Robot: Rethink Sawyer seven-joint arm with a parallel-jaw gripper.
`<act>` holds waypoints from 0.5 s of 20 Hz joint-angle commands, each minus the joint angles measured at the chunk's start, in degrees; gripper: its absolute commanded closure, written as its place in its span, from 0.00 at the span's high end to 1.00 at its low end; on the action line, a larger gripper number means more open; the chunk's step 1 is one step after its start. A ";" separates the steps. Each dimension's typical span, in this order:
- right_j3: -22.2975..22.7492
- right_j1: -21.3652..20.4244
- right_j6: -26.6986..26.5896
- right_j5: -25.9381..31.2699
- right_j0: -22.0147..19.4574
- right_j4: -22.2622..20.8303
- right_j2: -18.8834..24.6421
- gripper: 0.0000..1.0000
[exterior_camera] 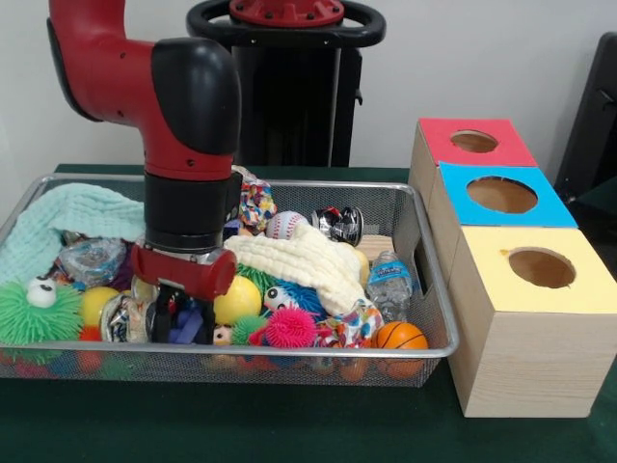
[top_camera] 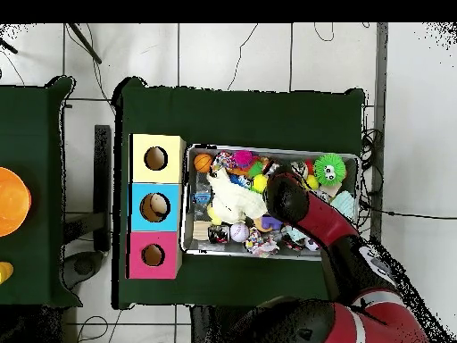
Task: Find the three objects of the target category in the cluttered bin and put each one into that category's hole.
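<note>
A wire mesh bin holds a jumble of toys, cloths and trash. My gripper is lowered into its front left part, among a yellow ball, a small yellow ball and something blue. It holds nothing. Also in the bin are a baseball, a mini basketball, a pink spiky ball, a green spiky ball with eyes, a water bottle and a crushed can. In the overhead view the arm covers the gripper.
Three boxes with round holes stand to the right of the bin: red, blue, yellow. A cream cloth lies over the middle of the bin and a mint towel over its back left. An orange object sits on a separate table.
</note>
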 commanded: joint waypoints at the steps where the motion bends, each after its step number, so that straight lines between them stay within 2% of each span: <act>1: 7.38 2.29 11.00 18.42 -0.94 4.80 3.40 1.00; 10: 7.19 1.01 9.58 21.67 0.75 5.41 2.03 1.00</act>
